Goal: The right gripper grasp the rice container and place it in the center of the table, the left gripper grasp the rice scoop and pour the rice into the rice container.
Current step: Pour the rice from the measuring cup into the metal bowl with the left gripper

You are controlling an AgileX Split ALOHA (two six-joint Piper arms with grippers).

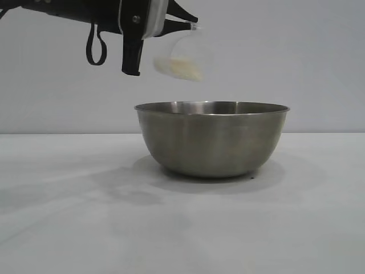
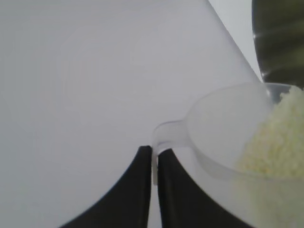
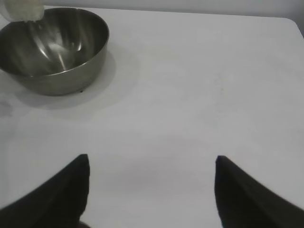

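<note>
left gripper (image 2: 154,164) fingers pinching rice scoop (image 2: 223,137) handle

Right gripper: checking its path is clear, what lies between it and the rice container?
Only bare table; the right wrist view shows nothing between the right gripper and the rice container.

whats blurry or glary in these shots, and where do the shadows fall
Exterior view: the translucent plastic rice scoop and off-white rice are motion-blurred above the brushed steel bowl, which casts a soft shadow on the white table. Left wrist view: glare streaks on the bowl's wall. Right wrist view: bright streaks inside the bowl, shadow beside it.
</note>
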